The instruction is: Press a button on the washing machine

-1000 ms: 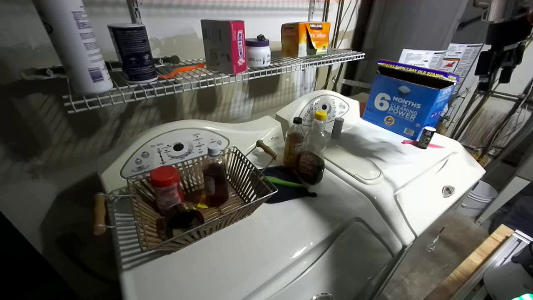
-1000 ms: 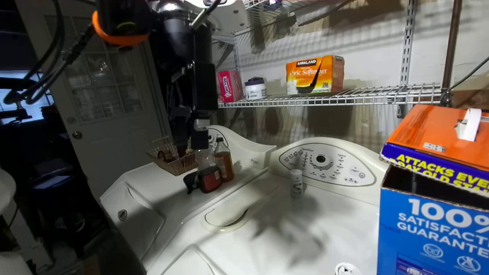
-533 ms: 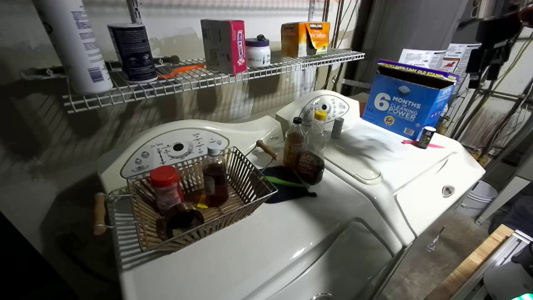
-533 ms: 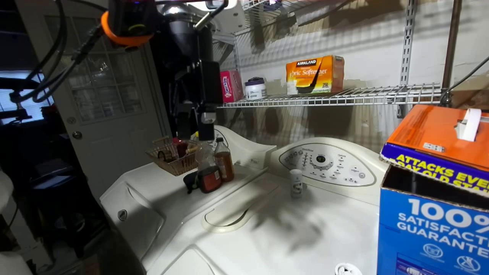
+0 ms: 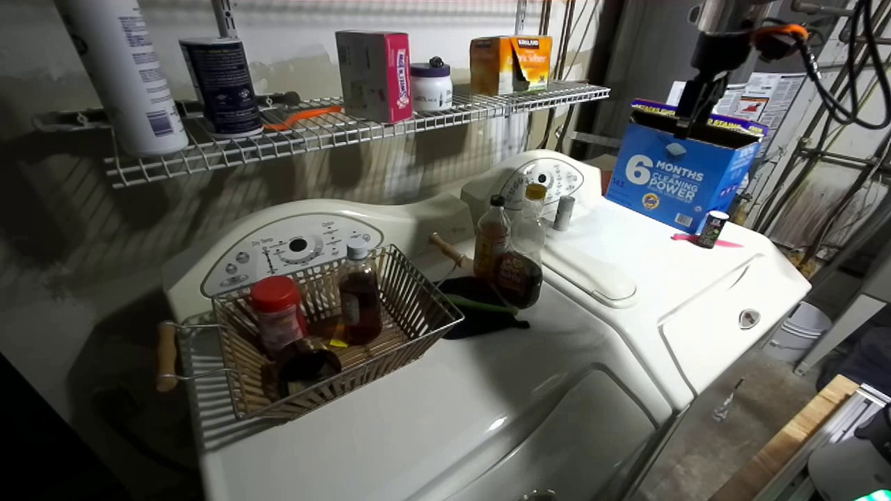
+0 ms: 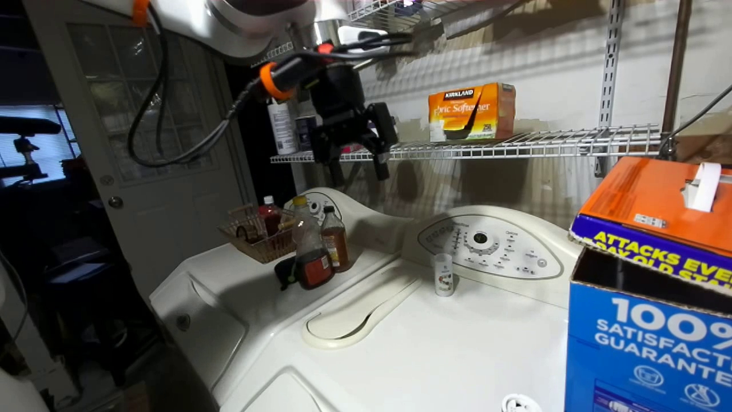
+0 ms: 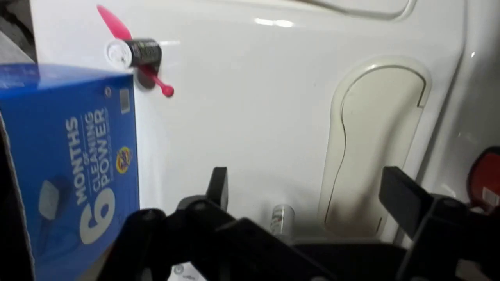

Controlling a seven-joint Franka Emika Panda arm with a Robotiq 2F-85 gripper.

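Note:
The washing machine (image 5: 647, 243) is the glossy white appliance with the cream oblong lid; it also shows in an exterior view (image 6: 486, 343) and the wrist view (image 7: 242, 117). Its curved console (image 6: 494, 254) carries a round dial and several small buttons; it also shows in an exterior view (image 5: 546, 182). In the wrist view the gripper hides most of the console. My gripper (image 6: 359, 171) hangs in the air, apart from the console and left of it in that view. It also shows in an exterior view (image 5: 683, 126) and the wrist view (image 7: 304, 185). It is open and empty.
A blue box (image 5: 679, 174) and a small white canister (image 6: 444, 276) stand on the washing machine. Bottles (image 5: 518, 271) and a wire basket (image 5: 390, 348) are on the matching dryer (image 5: 418, 424). A wire shelf (image 6: 549, 146) runs along the wall above the consoles.
The arm has swung; my gripper has moved right and up in an exterior view, and now shows at the blue box in an exterior view. Its shadow has left the washing machine's top.

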